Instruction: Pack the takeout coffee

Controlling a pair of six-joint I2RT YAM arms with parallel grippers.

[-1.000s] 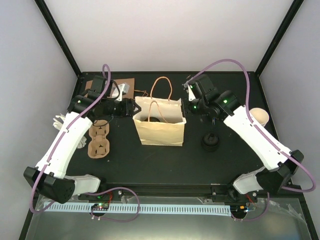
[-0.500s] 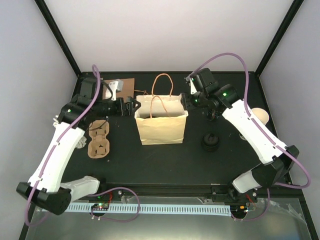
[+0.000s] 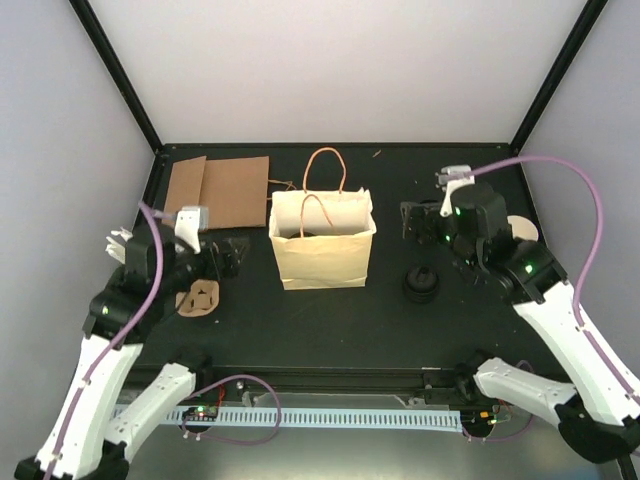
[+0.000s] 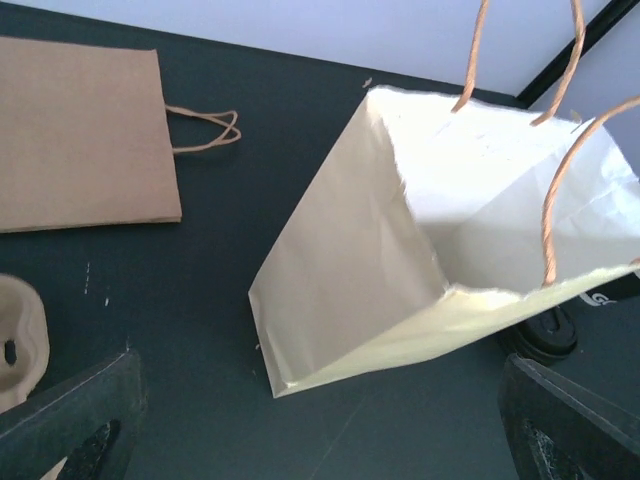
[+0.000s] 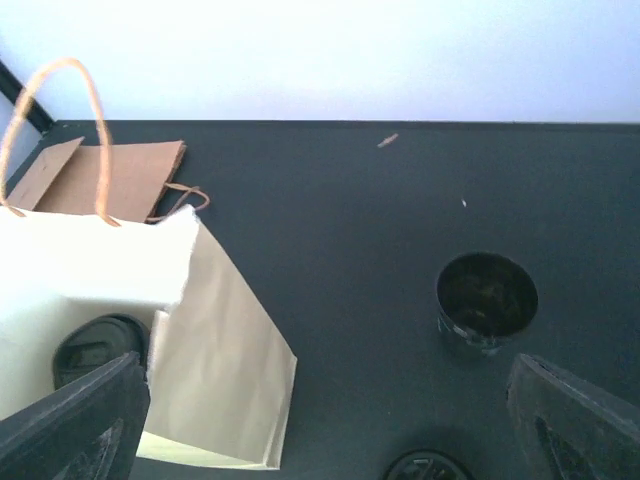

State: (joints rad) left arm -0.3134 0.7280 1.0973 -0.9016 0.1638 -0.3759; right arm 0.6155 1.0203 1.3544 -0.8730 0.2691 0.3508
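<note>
Takeout coffee point(image 3: 524, 230): black-lidded cup inside the paper bag point(image 3: 320, 250). Mostly hidden inside the bag; upright or on its side, cannot tell.

Judged light, thin-walled, easy to crush or tip. Stiffest at the rolled rim and the base. Best taken across the body just under the rim with a gentle squeeze; a low pinch may slip on the smooth taper.

Left end effector point(image 3: 228, 258): at 9 o'clock from the bag, jaws spread wide, nothing between them, clear of the bag wall.

Right end effector point(image 3: 412, 222): at 3 o'clock, between bag and empty cups, likewise wide apart, empty, touching nothing.

Stack of black lids point(image 3: 421, 283) at 4 o'clock
</note>
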